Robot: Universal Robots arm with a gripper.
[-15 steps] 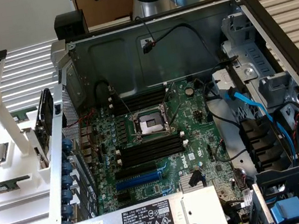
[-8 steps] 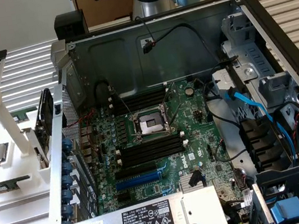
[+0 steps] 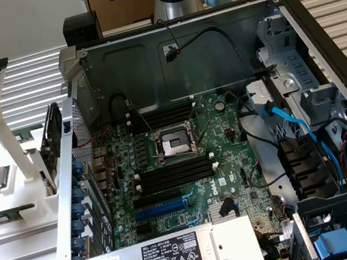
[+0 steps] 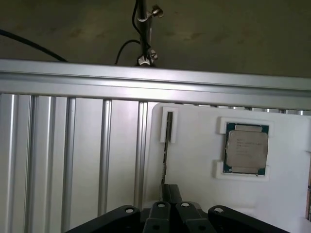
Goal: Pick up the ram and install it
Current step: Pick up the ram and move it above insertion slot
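Above the ram [image 4: 166, 155] edge-on in its white holder [image 4: 194, 165], the pincer [image 4: 170, 188] is closed narrow; likely light, stiff, fragile board, best held by its bare edges.

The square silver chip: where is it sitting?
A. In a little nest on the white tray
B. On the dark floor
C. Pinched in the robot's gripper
A: the square silver chip lies in a raised frame on the white tray, apart from the gripper, which is closed empty above the thin ram instead.
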